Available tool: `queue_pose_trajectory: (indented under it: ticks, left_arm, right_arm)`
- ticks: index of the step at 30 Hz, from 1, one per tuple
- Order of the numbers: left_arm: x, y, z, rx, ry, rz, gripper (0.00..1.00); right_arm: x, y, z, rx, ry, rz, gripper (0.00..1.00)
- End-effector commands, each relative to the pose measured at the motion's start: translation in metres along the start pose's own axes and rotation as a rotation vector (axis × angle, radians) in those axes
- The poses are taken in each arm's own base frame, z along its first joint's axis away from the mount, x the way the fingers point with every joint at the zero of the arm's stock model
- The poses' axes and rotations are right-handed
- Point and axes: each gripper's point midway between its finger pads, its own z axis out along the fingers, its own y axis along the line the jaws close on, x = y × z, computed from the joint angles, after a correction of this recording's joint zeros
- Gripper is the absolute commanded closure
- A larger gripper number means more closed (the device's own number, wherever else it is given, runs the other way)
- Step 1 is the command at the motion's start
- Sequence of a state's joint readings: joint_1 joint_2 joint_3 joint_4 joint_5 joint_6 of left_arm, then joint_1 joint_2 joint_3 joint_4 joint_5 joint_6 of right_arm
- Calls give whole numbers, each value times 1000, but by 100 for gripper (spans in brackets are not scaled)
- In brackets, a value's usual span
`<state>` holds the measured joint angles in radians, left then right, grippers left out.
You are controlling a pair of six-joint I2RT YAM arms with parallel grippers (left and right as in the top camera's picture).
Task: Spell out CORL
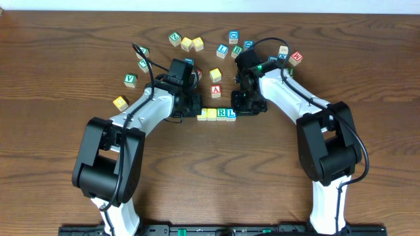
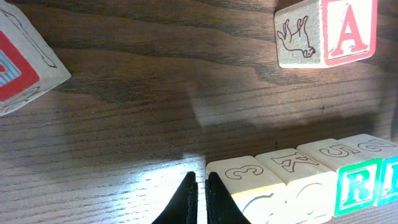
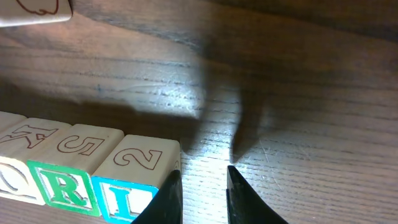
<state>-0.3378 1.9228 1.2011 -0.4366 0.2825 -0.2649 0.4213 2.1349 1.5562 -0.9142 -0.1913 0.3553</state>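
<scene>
Cube row [image 2: 292, 168] partly cropped (wrist views); left claw [image 2: 200, 178] pressed together, right claw [image 3: 204, 172] ajar.

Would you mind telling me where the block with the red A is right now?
In the overhead view the red A block sits mid-table, just beyond the lettered row and apart from it, with a yellow block behind it.

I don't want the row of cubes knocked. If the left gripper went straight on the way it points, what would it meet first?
Probably only bare table: the shut left gripper aims between the red A cube on the right and a red-faced cube on the left. Depth is unclear.
</scene>
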Motion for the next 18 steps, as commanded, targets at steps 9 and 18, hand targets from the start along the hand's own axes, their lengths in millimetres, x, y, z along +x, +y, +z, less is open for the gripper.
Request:
queue_pose_trajectory:
  ticks: [9,18]
  left_arm:
    - [8,-11,9,26,22,17,92]
    - [8,-12,9,28,21,20,93]
  right_arm:
    - [13,11,5,-15,45,-11,82]
    - [18,9,5,-8,64,2,83]
